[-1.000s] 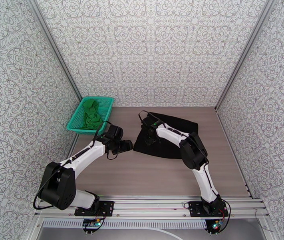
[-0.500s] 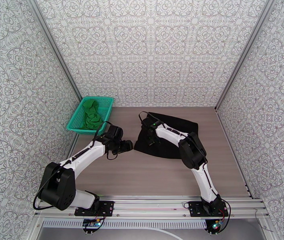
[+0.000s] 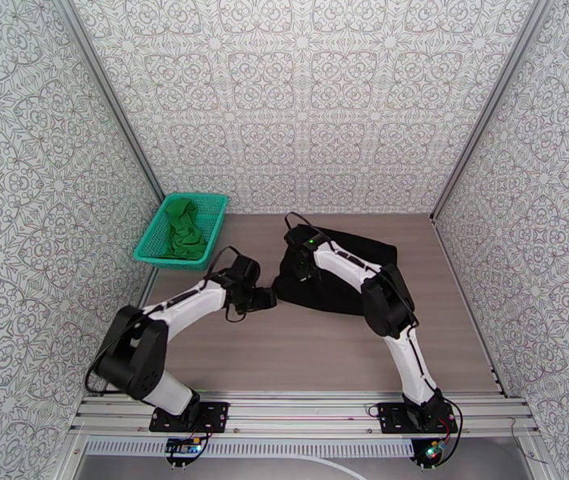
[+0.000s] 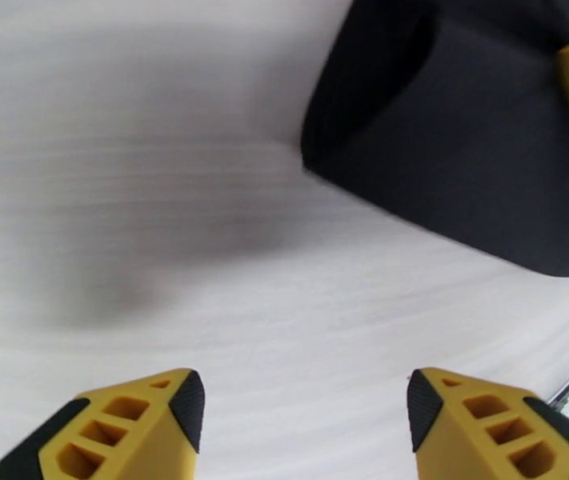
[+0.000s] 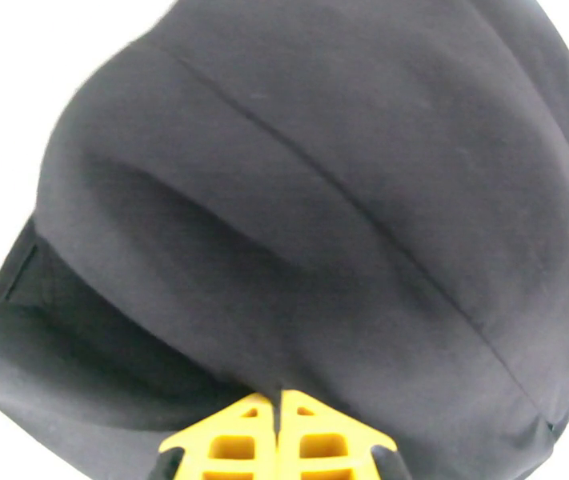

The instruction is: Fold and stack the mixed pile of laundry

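The black garment [image 3: 348,275] lies on the table right of centre, and in the left wrist view the black garment [image 4: 460,154] fills the upper right. My right gripper [image 3: 300,270] is at its left edge, fingers pressed together on a raised fold of the black garment [image 5: 348,194], as the right wrist view's gripper [image 5: 278,442] shows. My left gripper [image 3: 268,298] hovers open just left of the cloth's near left corner, its gripper [image 4: 304,410] holding nothing over bare table. The green T-shirt [image 3: 180,230] lies bunched in the basket.
The teal mesh basket [image 3: 204,198] sits at the far left against the patterned wall. Patterned walls close in the table on three sides. Bare wood table [image 3: 300,354] stretches in front of the black garment to the arm bases.
My left arm swung right toward the black garment's near left corner. My right gripper shut on the cloth's left edge and raised it slightly.
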